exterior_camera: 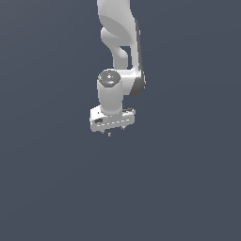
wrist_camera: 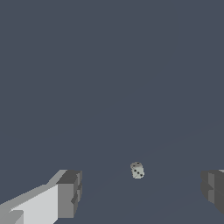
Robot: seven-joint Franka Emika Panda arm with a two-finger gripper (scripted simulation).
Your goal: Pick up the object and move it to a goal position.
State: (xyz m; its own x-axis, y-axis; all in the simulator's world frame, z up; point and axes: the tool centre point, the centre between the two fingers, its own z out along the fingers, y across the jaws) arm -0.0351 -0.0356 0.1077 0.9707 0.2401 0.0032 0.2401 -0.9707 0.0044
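Fingers stand wide apart and hold nothing. Between them, roughly midway, lies the object, a tiny pale block with dark dots like a die. It sits on the surface, just past the fingertips, touching neither. It looks nearly square, slightly tilted, with no clear long side.

In the exterior view the gripper hangs just above the speck.

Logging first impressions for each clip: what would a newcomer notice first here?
The white arm hanging down mid-frame in the exterior view against a bare dark grey ground, its end effector low and open. In the wrist view, a tiny pale die-like object sits between the spread fingers, touching neither.
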